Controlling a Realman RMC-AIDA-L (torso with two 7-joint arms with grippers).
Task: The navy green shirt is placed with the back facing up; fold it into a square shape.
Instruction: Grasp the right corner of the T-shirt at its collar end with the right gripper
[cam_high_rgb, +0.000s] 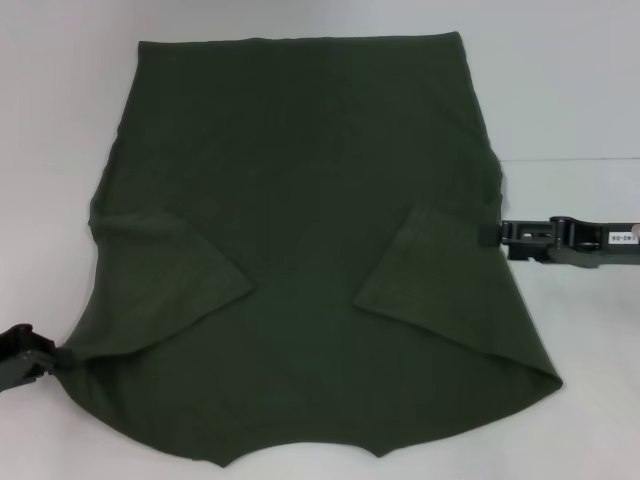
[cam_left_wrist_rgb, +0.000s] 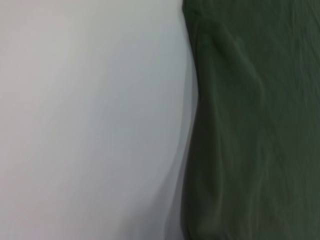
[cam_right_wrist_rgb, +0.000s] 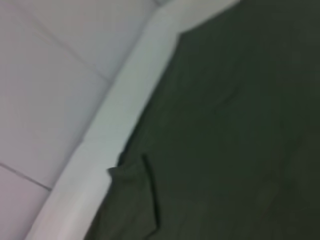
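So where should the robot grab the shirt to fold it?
Best at its side edges, I think. The shirt lies flat on the table, sleeves already folded in, so only the rim gives something to pinch. The left gripper sits at the near left corner, where the cloth bunches; the right gripper is at the right edge. Each should come in low from its own side.

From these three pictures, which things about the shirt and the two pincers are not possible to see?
- Left pincer, head view: its fingers are hidden in bunched shirt fabric.
- Right pincer, head view: its fingertips are hidden at the shirt's edge.
- Both wrist views show only fabric and white table, no fingers.
- Shirt's underside: hidden, facing the table.
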